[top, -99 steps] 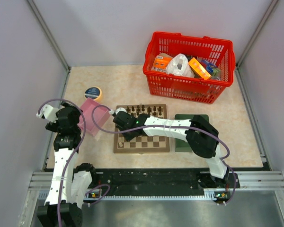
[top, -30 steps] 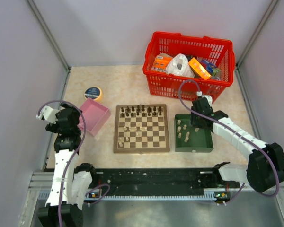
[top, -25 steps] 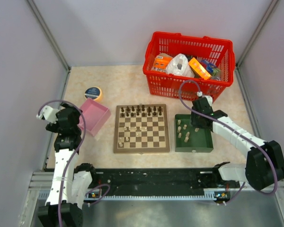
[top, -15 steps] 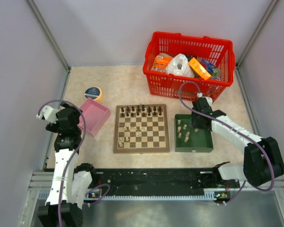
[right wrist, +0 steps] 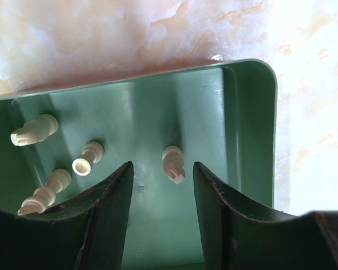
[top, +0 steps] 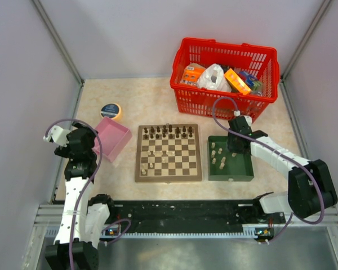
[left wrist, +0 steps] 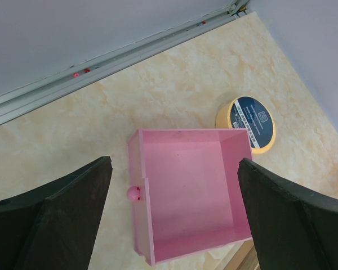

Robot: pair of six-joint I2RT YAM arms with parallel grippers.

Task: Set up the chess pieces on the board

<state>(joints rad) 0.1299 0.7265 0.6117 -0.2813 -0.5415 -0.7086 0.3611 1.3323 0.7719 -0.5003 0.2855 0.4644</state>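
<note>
the biggest risk is at the shallow green plastic tray (top: 242,171), at the lower right of the top view. the right hand (right wrist: 161,169) hangs there with its dark fingers apart. they straddle one small cream chess piece (right wrist: 173,163) that stands upright near the tray's upper right corner, and they are not touching it. the tray looks light and slick, so a finger pressing its floor or wall could shove it across the bench (top: 152,101). the piece is round-bodied and upright, so a pinch could tip it over, squirt it out or grip it crooked, and it would then stand badly on a square. three other cream pieces (right wrist: 87,157) stand apart from it toward the left of the wrist view.

the bench is pale, marbled and smooth. the square wooden chessboard (top: 169,175) sits mid-frame, matte, with brown and cream checks and a mid-brown border. dark brown pieces (top: 168,133) line its upper rows, and a few more stand on the middle squares. the open-topped pink plastic box (top: 119,140) lies to the board's left, with the left hand (left wrist: 174,163) spread wide and empty above it. the pieces are tiny turned figures, waisted and knobbed.
</note>
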